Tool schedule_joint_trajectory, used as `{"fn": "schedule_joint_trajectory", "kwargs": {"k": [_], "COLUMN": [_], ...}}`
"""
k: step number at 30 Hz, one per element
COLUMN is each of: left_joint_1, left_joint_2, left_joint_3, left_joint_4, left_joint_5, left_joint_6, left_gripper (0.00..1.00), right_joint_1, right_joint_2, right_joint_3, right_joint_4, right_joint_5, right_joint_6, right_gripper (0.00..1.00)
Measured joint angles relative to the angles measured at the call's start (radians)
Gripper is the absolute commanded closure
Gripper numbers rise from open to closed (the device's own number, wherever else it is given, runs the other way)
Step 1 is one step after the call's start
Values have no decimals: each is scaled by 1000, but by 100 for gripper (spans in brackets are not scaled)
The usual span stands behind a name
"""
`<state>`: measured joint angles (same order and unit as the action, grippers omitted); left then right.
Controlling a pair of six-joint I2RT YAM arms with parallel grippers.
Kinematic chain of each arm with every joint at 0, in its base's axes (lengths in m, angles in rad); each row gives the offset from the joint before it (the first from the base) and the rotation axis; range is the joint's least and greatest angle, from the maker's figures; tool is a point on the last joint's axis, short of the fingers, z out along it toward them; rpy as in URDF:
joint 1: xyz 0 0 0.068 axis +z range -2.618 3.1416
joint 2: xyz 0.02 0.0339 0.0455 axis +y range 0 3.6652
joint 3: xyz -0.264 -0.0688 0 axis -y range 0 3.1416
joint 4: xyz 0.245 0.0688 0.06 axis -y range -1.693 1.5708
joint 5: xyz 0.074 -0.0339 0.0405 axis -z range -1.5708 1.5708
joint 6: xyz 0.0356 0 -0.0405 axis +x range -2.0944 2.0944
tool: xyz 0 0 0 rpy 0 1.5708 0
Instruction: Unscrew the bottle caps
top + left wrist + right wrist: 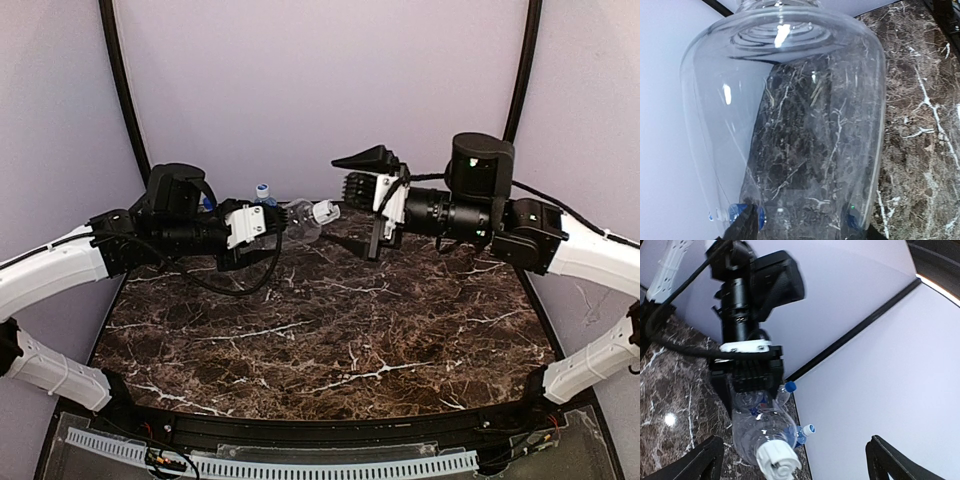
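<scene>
Left gripper (268, 225): clenched on the body of the unlabelled bottle (300, 218) and holding it off the table. In the left wrist view the clear wall fills the frame, with black fingers (746, 216) pressed to it at the bottom edge.
Unlabelled bottle: lies about level in the air at roughly 11 o'clock over the marble table (330, 340). Its neck points toward 3 o'clock, at the other arm.
White cap (325, 211): seated on the neck of the held bottle. It is the part of the bottle nearest the right arm.
Right gripper (795, 440): released, with the jaws spread wide, one black finger (695, 460) at each lower corner of its wrist view. It sits at about 1 o'clock over the table and faces 9 o'clock.
Cap vs. right gripper: the cap sits low in the gap between the two fingers in the right wrist view, touching neither. The overhead view shows clear space between them.
Dark blue cap (790, 386): on a second bottle behind the held one, close to the back wall (320, 90) at about 10 to 11 o'clock.
Pale blue cap (809, 429): on a third bottle just beside the held one, also on the wall side. Its label is mostly hidden.
</scene>
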<state>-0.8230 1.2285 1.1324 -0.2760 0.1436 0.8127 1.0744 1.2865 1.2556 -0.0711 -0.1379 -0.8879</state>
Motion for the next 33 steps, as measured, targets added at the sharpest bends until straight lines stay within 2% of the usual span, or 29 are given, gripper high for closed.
{"fn": "schedule_joint_trajectory", "kwargs": {"k": [6, 11, 14, 17, 25, 33], "left_joint_1": [0, 0, 0, 0, -5, -6], "left_joint_2": [0, 4, 13, 22, 33, 37], "left_joint_3": [-37, -60, -67, -77, -84, -84], "left_joint_4": [193, 381, 455, 496, 530, 538], "left_joint_5": [-143, -256, -292, -311, -335, -343], "left_joint_6": [74, 172, 225, 259, 288, 303], "left_gripper": [64, 64, 64, 64, 64, 64], "right_joint_1": [-93, -121, -163, -195, -197, -191], "right_joint_2": [-37, 59, 117, 148, 175, 196], "right_joint_3": [65, 198, 268, 290, 293, 305], "right_joint_4": [35, -13, -58, -86, -117, -145], "right_joint_5": [-84, -65, -37, -20, -43, -75], "right_joint_6": [379, 801, 1041, 1198, 1369, 1402], "right_gripper": [2, 17, 22, 24, 27, 45]}}
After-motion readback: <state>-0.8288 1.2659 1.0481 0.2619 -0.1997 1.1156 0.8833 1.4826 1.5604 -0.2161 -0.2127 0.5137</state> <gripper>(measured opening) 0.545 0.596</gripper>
